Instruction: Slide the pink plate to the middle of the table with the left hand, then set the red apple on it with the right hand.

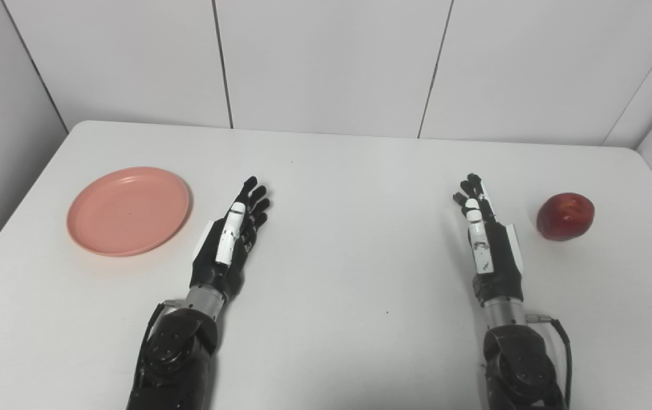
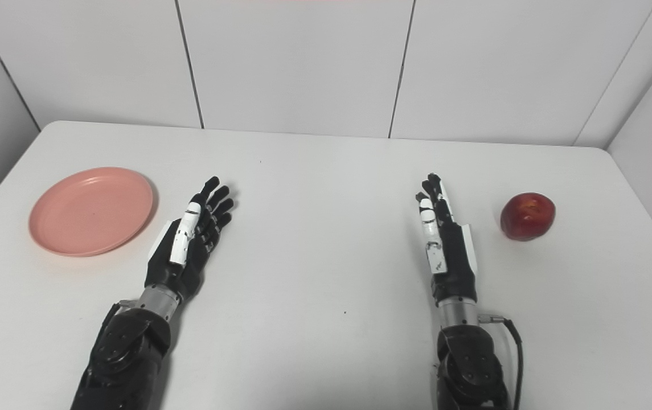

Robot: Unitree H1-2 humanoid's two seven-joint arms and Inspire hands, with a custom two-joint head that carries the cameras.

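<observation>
Fingers (image 1: 254, 199) of both hands extended, holding nothing.

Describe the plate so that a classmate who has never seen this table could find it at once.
Start at the white table and look to its left side. There, just left of the robot's open left hand, lies a round, shallow, empty pink plate. It is the only flat thing; the round red apple sits far right.

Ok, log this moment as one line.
stage: not started | pink plate: table's left side, untouched | red apple: right side | left hand: open, beside plate | right hand: open
</observation>
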